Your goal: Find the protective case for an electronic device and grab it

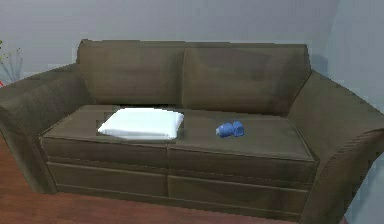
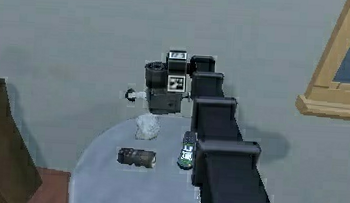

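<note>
A wide dark brown sofa (image 1: 200, 80) takes up most of the forward view, with two back cushions, two seat cushions and broad padded arms. On the sofa's left seat cushion lies a flat white pillow (image 1: 142, 123), its right edge reaching the seam between the two seats. On the right seat cushion, just beyond that seam and apart from the pillow, lies a small blue thing (image 1: 231, 128), rounded and lying on its side; what it is cannot be told. Behind the sofa stands a plain grey-blue wall (image 1: 200, 20). Under the sofa's front and left arm runs a reddish-brown wooden floor (image 1: 18, 195). Beyond the sofa's left arm, a few thin reddish stems (image 1: 8, 65) show at the edge.
</note>
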Robot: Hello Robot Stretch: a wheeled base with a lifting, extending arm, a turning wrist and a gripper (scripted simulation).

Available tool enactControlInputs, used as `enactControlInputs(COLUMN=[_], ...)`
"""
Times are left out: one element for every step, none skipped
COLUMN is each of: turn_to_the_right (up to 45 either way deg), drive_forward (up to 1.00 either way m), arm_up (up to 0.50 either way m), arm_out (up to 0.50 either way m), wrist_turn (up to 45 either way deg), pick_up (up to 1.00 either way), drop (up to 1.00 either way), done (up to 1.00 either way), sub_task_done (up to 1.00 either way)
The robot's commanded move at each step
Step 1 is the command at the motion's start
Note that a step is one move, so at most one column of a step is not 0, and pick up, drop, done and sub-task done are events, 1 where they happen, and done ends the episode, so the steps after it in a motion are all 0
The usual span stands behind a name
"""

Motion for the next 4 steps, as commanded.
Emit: enactControlInputs(turn_to_the_right=[0.0,0.0,0.0,0.0], drive_forward=[0.0,0.0,0.0,0.0], arm_up=[-0.3,0.0,0.1,0.0], arm_out=[0.0,0.0,0.0,0.0], wrist_turn=[0.0,0.0,0.0,0.0], pick_up=[0.0,1.0,0.0,0.0], drop=[0.0,0.0,0.0,0.0], done=[0.0,0.0,0.0,1.0], sub_task_done=[0.0,0.0,0.0,0.0])
